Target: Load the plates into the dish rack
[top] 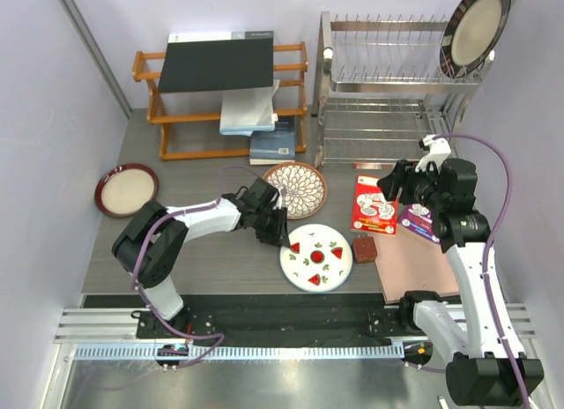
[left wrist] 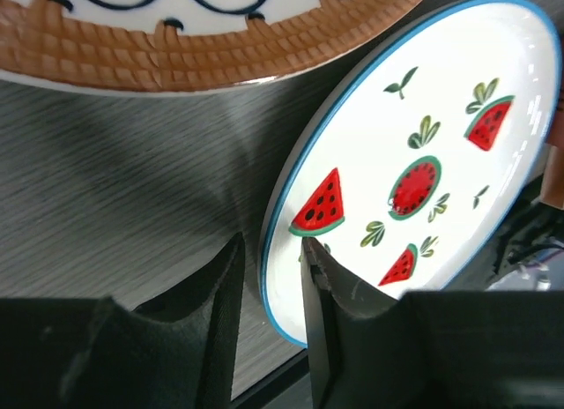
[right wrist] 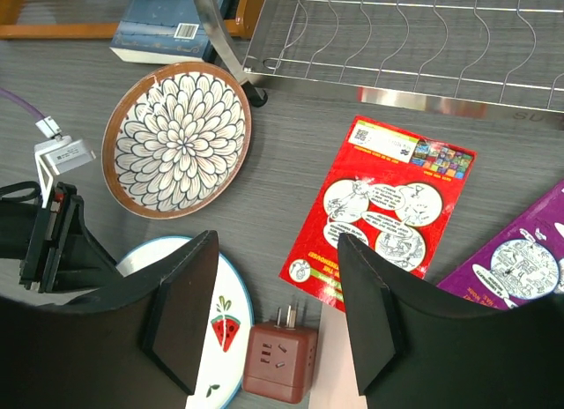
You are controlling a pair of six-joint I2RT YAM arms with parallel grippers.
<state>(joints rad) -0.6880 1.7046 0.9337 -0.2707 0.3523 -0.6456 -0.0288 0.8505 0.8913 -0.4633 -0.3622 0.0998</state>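
You are taking hold of the watermelon plate [top: 319, 259], which is lying at lower centre of the top view, and the left gripper [left wrist: 271, 249] is pinching its left rim. The right gripper [right wrist: 275, 314] is hanging with jaws apart, carrying nothing. Next, you are probably facing a slight shift of the plate to the left and a release of its rim.

Your grey table [top: 203, 259] carries a maroon-rimmed plate [top: 126, 189], petal plate [top: 295, 187], watermelon plate [top: 316, 256], red card [top: 373, 204], cube [top: 364, 249], mat [top: 414, 263], rack [top: 379, 131] and shelf [top: 189, 118].
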